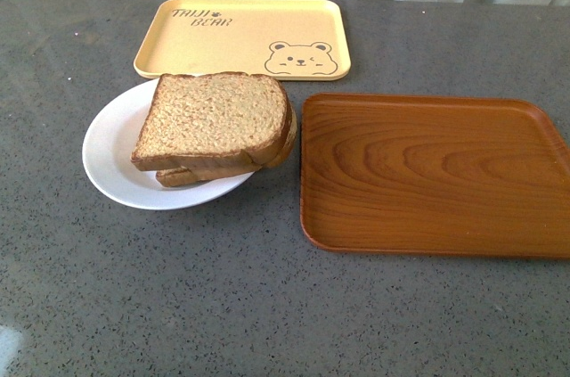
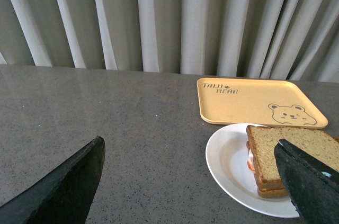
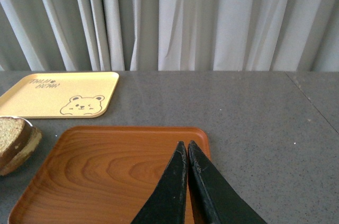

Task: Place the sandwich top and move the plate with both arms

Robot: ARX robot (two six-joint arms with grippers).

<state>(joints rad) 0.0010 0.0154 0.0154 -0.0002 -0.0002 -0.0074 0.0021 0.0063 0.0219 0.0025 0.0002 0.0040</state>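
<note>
two opposite rim edges are judged best for holding the stiff, slick plate [image 1: 107, 152] under the soft sandwich top [image 1: 214, 117]; left gripper [image 2: 188, 143] is spread wide, right gripper [image 3: 186, 145] closed.

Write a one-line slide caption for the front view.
Sandwich top stacked on the plate, yellow bear tray behind, wooden tray beside.

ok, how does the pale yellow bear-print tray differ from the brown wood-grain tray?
The pale yellow bear-print tray carries a bear face and lettering; the brown wood-grain tray shows only grain. The yellow tray lies behind the round white plate, farther off; the wooden tray sits right of the plate, nearer. Both are rounded-corner rectangles with raised rims, flat on the grey table.
</note>
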